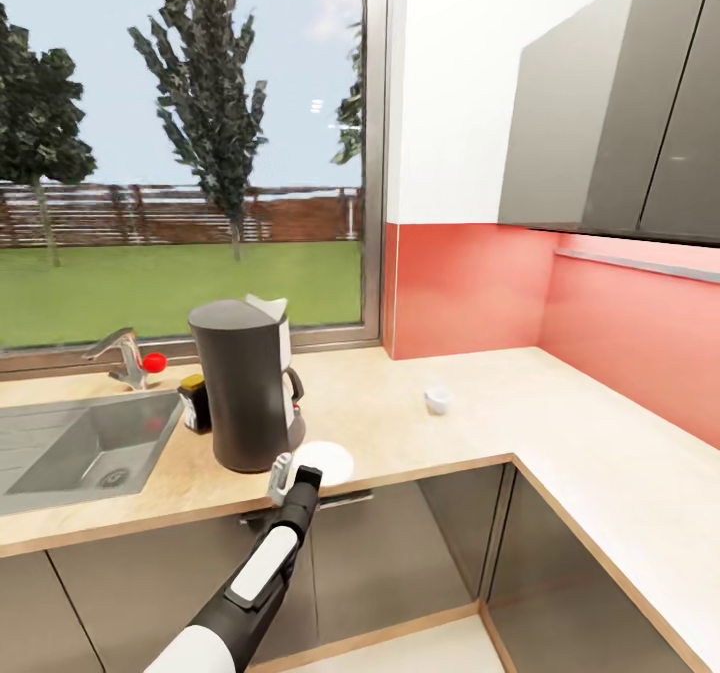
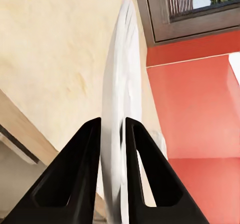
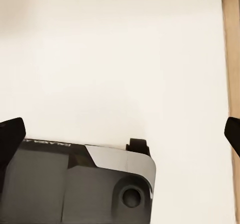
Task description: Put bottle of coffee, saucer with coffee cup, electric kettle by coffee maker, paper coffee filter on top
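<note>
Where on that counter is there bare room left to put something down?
Between the saucer and the coffee cup the countertop lies bare, and so does the stretch under the red wall. Crowded: between the sink and the coffee maker, where the bottle of coffee stands.

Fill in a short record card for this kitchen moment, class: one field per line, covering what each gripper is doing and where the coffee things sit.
left gripper: shut on the saucer, seen edge-on between its fingers
saucer position: at the countertop front edge, beside the coffee maker
paper coffee filter: on top of the coffee maker
bottle of coffee: on the counter, between sink and coffee maker
coffee cup: alone on the countertop, apart from the saucer
right gripper: open
</note>
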